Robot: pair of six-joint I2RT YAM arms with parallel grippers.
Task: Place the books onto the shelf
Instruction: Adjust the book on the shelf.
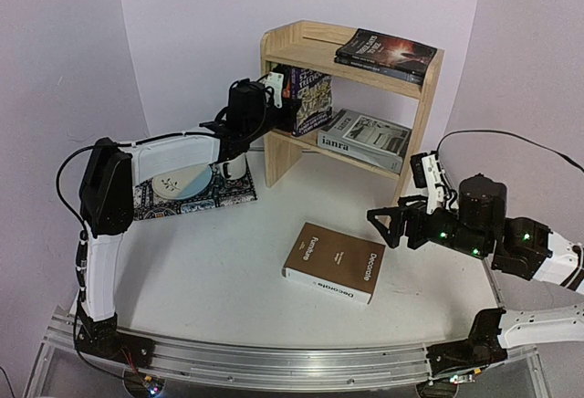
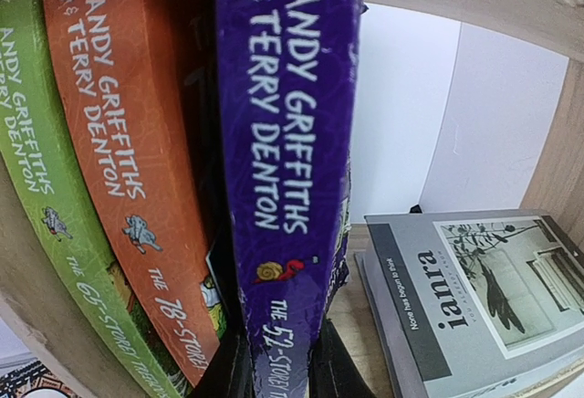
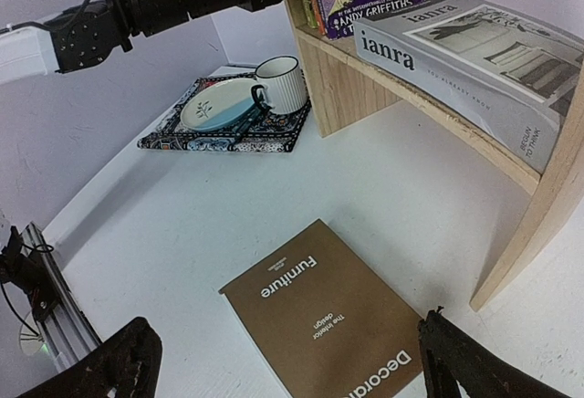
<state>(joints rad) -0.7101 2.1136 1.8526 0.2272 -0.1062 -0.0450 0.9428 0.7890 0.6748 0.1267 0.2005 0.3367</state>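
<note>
1. The white worktop carries everything.
2. The shelf, pale wood with two boards, stands at the back of the worktop, right of centre.
3. The left arm reaches from the near left corner to the left end of the shelf's lower board. The left gripper is closed on the foot of the dark blue paperback's spine, one dark finger on each side.
4. The right gripper hangs over the worktop in front of the shelf's right side panel. Its jaws are spread wide and hold nothing.
5. A patterned mat lies on the worktop, just left of the shelf.
6. The brown "Decorate" book lies flat on the worktop in front of the shelf, cover up. It sits below and just left of the right gripper, not touching it.
7. The grey book lies flat on the right part of the lower board.
8. Two dark books lie stacked on the right part of the top board.
9. The green paperback, orange paperback and dark blue paperback stand side by side at the left end of the lower board. Their spines face the left wrist camera.
10. A plate rests on the mat.
11. A ribbed mug stands on the mat beside the plate, on the side nearer the shelf.
</note>
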